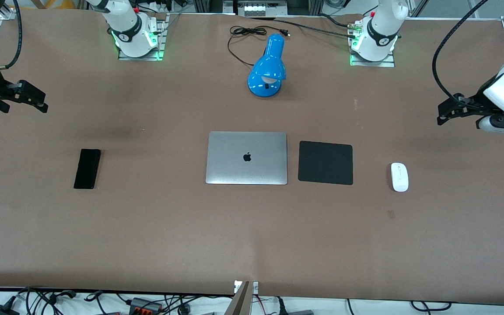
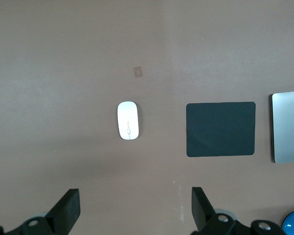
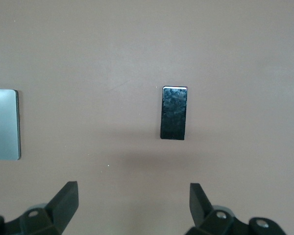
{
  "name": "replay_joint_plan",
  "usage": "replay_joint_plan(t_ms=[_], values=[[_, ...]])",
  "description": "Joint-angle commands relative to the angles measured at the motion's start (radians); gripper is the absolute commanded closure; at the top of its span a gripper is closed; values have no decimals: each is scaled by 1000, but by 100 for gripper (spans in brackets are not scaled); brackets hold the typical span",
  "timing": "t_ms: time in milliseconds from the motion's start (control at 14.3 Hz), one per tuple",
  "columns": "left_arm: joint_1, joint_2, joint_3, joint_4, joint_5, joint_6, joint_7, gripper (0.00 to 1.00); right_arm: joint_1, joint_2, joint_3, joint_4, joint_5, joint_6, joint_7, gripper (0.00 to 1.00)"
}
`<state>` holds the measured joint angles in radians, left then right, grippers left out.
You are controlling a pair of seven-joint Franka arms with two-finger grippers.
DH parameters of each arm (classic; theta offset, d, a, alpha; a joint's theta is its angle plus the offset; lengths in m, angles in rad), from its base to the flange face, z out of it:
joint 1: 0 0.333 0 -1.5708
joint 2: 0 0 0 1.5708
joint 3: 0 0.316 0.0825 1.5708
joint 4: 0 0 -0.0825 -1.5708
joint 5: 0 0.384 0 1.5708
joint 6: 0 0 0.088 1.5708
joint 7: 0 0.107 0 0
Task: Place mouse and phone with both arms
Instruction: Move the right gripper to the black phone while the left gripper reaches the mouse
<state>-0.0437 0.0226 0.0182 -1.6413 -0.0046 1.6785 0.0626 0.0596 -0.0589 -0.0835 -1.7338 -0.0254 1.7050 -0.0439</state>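
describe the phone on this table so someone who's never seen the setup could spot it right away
Start at the closed silver laptop in the middle of the brown table, then look along its row toward the right arm's end. The phone lies flat there, alone. It is a slim black glossy rectangle, far narrower than the black square mouse pad beside the laptop.

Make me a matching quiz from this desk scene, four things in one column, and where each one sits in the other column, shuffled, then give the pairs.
Things:
1. mouse
2. phone
3. lamp
4. pad

Places:
A. beside the laptop, between it and the mouse
B. alone toward the right arm's end of the table
C. between the two arm bases, farther from the front camera than the laptop
D. toward the left arm's end, past the pad

Pairs: 1-D, 2-B, 3-C, 4-A
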Motion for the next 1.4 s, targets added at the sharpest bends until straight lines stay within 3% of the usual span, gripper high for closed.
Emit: replay_joint_plan(t_ms=[0, 490, 909, 1329], values=[[1, -6, -7, 12, 23, -11, -10, 0, -3, -16, 1, -18, 1, 4, -13, 0], [-1, -6, -8, 12, 20, -52, -12, 0, -1, 19, 4, -24, -5, 13, -2, 0], [-4, 37, -47, -8, 14, -298, -18, 0, -41, 129, -1, -64, -18, 105, 2, 0], [70, 238, -37, -20, 20, 48, -50, 0, -104, 270, -4, -211, -18, 410, -4, 0]])
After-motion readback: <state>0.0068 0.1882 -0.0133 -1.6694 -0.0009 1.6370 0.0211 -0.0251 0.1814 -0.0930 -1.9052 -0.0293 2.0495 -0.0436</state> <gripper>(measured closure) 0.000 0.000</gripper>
